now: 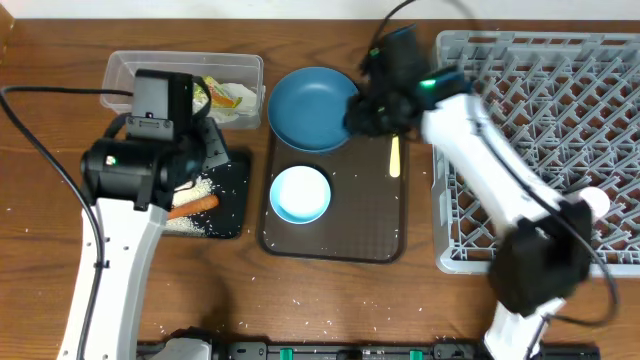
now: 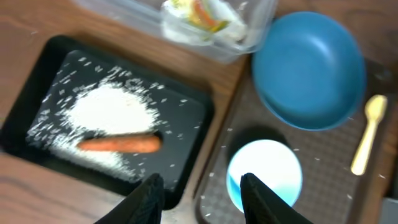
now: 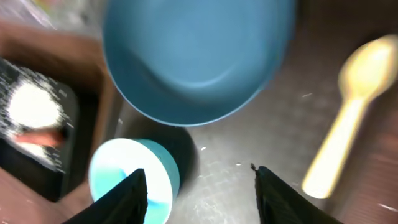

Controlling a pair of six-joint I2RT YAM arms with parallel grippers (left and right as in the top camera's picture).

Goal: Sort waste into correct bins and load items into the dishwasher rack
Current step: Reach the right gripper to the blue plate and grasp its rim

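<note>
The dark-blue plate [image 1: 313,108] lies at the back of the brown serving tray [image 1: 350,235], with a light blue cup [image 1: 300,193] in front of it and the yellow spoon [image 1: 395,155] to its right. My right gripper [image 3: 199,180] hovers open over the serving tray between cup [image 3: 124,180] and spoon [image 3: 348,118], just in front of the plate [image 3: 193,56], holding nothing. My left gripper [image 2: 200,186] is open and empty above the right edge of the black tray [image 2: 193,112], which holds rice [image 2: 112,109] and the orange stick [image 2: 119,144]. The clear tub [image 1: 130,70] holds a green-yellow wrapper [image 1: 228,95].
The grey dishwasher rack [image 1: 540,150] fills the right side of the table. The right arm reaches across its left edge. Loose rice grains lie scattered on the wood in front of the serving tray.
</note>
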